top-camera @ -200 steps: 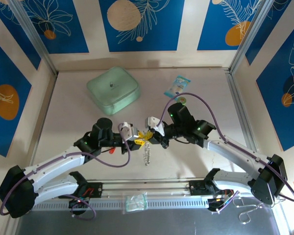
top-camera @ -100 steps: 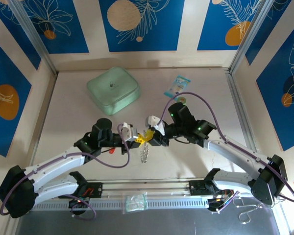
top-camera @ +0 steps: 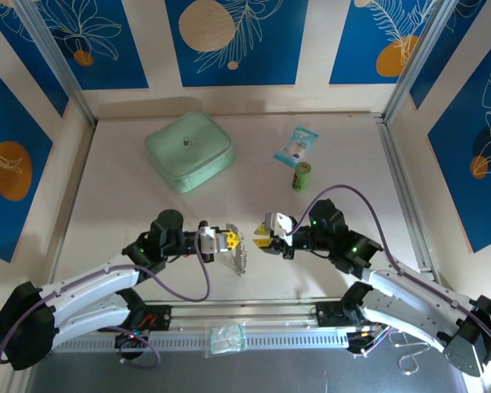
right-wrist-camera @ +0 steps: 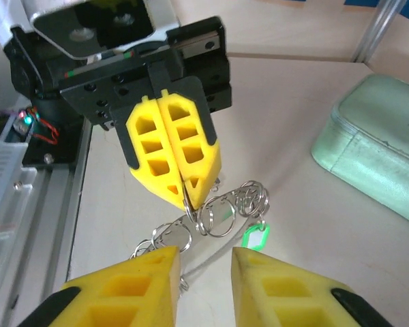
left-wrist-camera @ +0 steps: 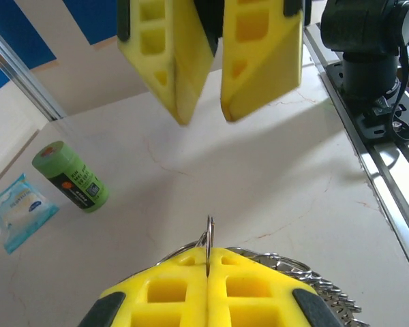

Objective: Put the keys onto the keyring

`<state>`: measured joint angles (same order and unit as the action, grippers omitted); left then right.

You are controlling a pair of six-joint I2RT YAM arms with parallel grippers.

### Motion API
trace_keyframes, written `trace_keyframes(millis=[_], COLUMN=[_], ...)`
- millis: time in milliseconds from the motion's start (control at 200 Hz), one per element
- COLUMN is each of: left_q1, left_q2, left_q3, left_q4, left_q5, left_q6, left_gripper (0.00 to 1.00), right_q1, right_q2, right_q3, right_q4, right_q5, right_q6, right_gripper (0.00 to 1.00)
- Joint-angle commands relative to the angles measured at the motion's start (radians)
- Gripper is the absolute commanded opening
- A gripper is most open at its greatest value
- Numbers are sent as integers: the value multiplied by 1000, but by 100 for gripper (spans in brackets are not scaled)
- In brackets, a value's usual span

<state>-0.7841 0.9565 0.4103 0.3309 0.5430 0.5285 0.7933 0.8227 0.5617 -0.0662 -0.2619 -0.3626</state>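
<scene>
Pinching the thin silvery wire keyring hoop (left-wrist-camera: pixel 208 237), left hand (right-wrist-camera: pixel 189 193) pressed together, right hand (right-wrist-camera: pixel 204 260) spread; hoop likely light, slippery, swingy, so take tiny green-headed key (right-wrist-camera: pixel 255 237) by its head.

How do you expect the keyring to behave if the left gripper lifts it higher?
Probably floppy: the keyring is linked silvery loops trailing from the left gripper, which is shut on one ring. It would likely swing and tangle. The thin wire could also slip in that grip.
</scene>
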Motion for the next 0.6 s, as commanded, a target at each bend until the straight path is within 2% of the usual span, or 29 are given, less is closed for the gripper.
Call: trace_keyframes(millis=[0, 395, 500, 595], left_q1=[-10, -17, -18, -18], left_q2=[-18, -36, -40, -38], left_q3=[5, 54, 72, 107], left_q4=[56, -52, -64, -89], left_q5=[7, -34, -95, -236], left_q6=[44, -15, -91, -226], left_gripper=[0, 0, 0, 0], right_q1=[31, 66, 65, 34], right_q2=[31, 86, 78, 56], right_q3=[9, 32, 32, 40], right_q4=[41, 53, 65, 112], right_q5=[52, 130, 129, 121], right_q6=[-58, -94, -70, 19], right_gripper=[25, 29, 29, 30])
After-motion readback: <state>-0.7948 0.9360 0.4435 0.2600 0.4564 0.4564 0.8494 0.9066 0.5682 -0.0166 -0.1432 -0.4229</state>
